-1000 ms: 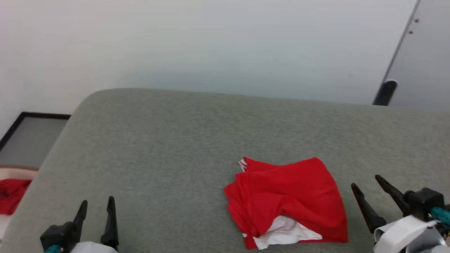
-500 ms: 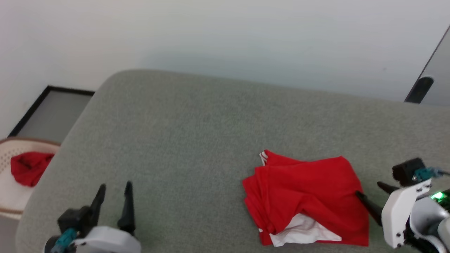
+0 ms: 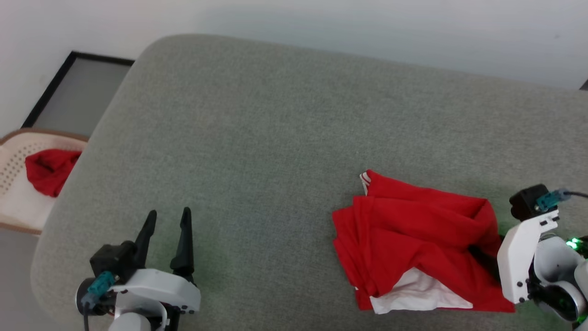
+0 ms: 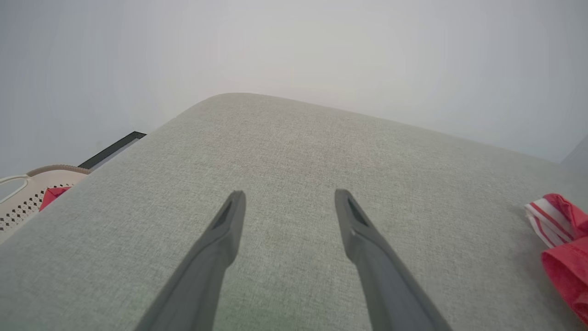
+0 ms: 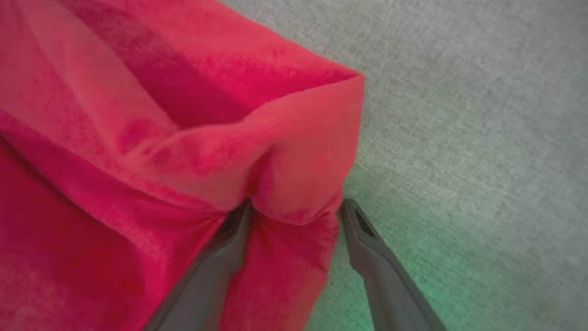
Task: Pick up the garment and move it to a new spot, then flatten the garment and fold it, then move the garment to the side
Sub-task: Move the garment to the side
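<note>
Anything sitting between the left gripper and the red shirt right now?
No. In the head view, only bare grey cushion lies between the open left gripper and the garment. The left wrist view shows the same bare stretch.

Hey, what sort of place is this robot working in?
Probably an indoor laundry-folding corner: a grey padded surface against a plain white wall, a pale perforated basket holding red cloth beside it, and a red garment on top.
</note>
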